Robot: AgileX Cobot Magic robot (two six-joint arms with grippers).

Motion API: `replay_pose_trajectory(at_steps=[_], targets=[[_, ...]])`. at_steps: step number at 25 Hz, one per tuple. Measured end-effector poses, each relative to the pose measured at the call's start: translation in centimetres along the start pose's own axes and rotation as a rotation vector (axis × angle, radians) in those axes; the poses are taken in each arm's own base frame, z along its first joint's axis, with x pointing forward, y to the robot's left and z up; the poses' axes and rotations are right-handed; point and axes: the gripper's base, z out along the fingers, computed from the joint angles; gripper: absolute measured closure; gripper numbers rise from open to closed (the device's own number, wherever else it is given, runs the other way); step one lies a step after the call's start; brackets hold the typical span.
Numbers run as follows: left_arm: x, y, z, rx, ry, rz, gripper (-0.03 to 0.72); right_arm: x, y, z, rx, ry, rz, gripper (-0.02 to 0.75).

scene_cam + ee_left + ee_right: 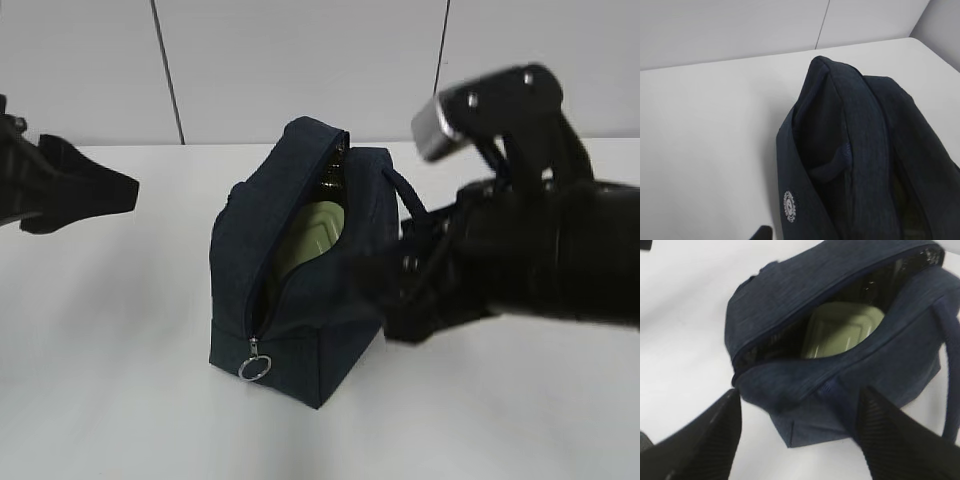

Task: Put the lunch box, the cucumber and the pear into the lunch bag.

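Right gripper (pixel 797 432) sits closest to the lens: in the right wrist view your two ribbed black fingers (pixel 705 440) stand wide apart and hold nothing, straddling the near side of the bag (pixel 840 370). In the exterior view that arm hangs just beside the bag's right flank, blurred; you cannot tell from there whether it touches the fabric.

Bag (pixel 300 300) stands upright on the white table (pixel 120 400), zipper undone from the ring pull (pixel 255 368) upward, mouth gaping. The open slit is why you can see in at all.

Box (pixel 842 330) is already inside; its pale green ridged lid faces the opening, standing on edge against the lining rather than flat. That probably leaves room alongside it. A dark green patch above the lid in the exterior view may be the cucumber (pixel 330 185); too dim to confirm. Pear: not visible in any view. It could be inside behind the box, but you cannot say.

Left gripper (pixel 75 190) is held back at the left edge of the exterior view, well apart from the bag, probably to stay clear of the right arm. Its wrist view shows only the bag's back end and a round badge (pixel 790 206); whether its fingers are apart or together cannot be told.

Judgement: loading looks late-stage. Verify the pear's location before any further move.
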Motion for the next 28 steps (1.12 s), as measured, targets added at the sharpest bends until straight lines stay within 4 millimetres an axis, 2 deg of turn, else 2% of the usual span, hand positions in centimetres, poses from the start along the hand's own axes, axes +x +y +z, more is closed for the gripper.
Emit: replay_pose_trajectory(at_steps=[4,8,14,22,28], targets=[[1.5,-0.1,-1.0,-0.018,-0.025,0.001,0.415,2.7,2.1,0.5,-0.016,-0.022,-0.064,0.26],[2.5,-0.1,-1.4,-0.021,-0.028,0.0,0.415,4.0,3.6,1.9,-0.025,-0.023,-0.113,0.293],[2.7,-0.1,-1.5,-0.023,-0.028,0.001,0.415,6.6,3.9,6.0,-0.021,0.033,-0.117,0.305],[2.8,-0.2,-1.5,-0.019,-0.021,0.003,0.418,9.1,4.3,10.0,-0.035,0.016,-0.098,0.306],[2.8,-0.2,-1.5,-0.015,-0.016,0.003,0.418,8.9,4.6,12.3,-0.031,-0.011,-0.096,0.307]])
